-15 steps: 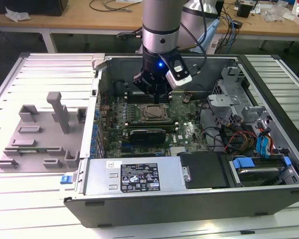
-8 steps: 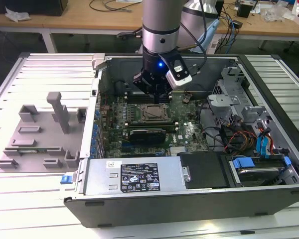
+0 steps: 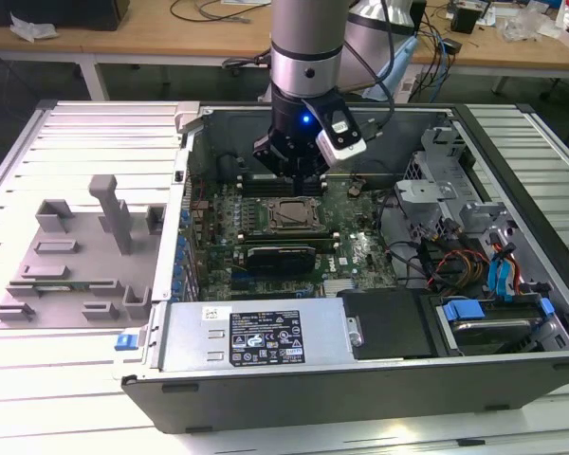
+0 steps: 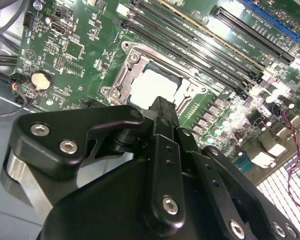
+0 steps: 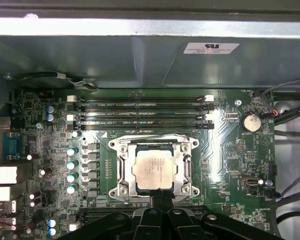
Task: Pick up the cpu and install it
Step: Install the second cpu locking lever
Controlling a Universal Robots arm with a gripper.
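The cpu point(image 5: 152, 167), a square chip with a silvery top, lies flat inside the metal socket frame point(image 5: 121, 170) on the green motherboard point(image 5: 230, 165). It also appears in the second wrist view as a pale square point(image 4: 152, 87). My gripper point(image 5: 161, 196) hovers just above the socket's edge, its black fingers pressed together and empty. The same fingertips point(image 4: 161, 107) overlap the cpu's near corner. In the exterior view my gripper point(image 3: 294, 178) hangs inside the open computer case, right over the socket point(image 3: 292, 216).
Empty memory slots point(image 5: 140, 112) run beside the socket, and a coin battery point(image 5: 250, 121) sits nearby. The case holds a power supply point(image 3: 256, 336), a drive bay with blue tabs point(image 3: 493, 318) and cables point(image 3: 446, 261). A grey parts fixture point(image 3: 76, 256) lies on the exterior view's left.
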